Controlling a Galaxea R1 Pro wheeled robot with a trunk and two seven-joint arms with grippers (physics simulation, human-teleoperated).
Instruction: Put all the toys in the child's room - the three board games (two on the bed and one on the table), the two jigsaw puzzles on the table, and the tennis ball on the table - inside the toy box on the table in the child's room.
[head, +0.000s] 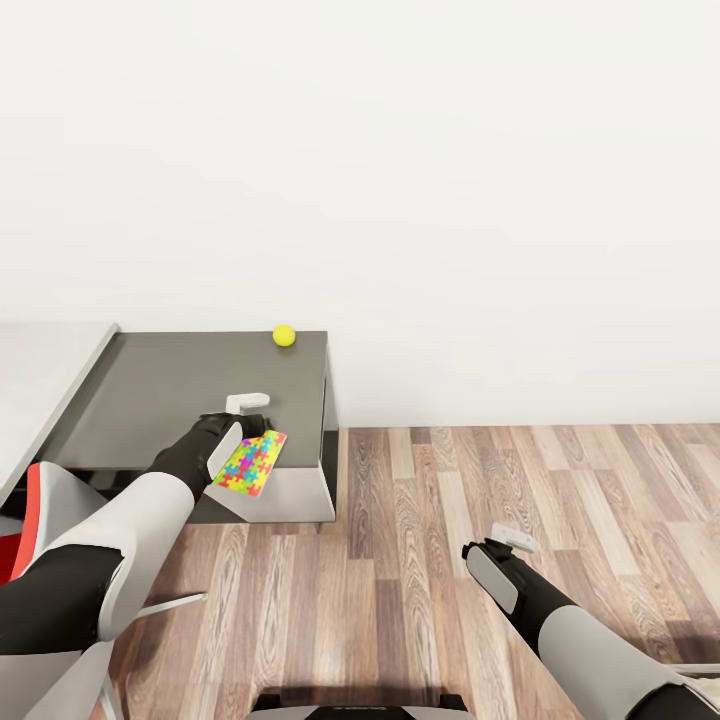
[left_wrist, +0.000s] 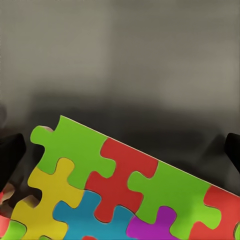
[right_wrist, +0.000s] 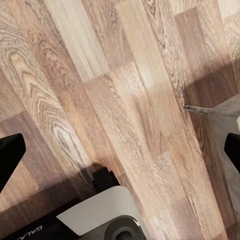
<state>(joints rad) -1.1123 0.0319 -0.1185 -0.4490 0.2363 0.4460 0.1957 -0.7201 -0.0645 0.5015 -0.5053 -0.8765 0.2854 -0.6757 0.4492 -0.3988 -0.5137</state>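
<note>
Grey worktop (head: 150, 390) against a white wall, tennis ball (head: 284, 335) at its 1 o'clock corner, left hand (head: 245, 425) open at a jigsaw puzzle (head: 249, 463) (bright, many-coloured) at the near edge, right hand (head: 495, 545) spread wide, empty, over wooden floor (head: 560, 500).

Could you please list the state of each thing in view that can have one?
Jigsaw puzzle: not held, at the table's near edge and jutting past it, by the left pincer.
Tennis ball: resting on the dark table, near its far edge.
Left pincer: wide open, at the puzzle.
Right pincer: open, over the wood floor, holding nothing.
</note>
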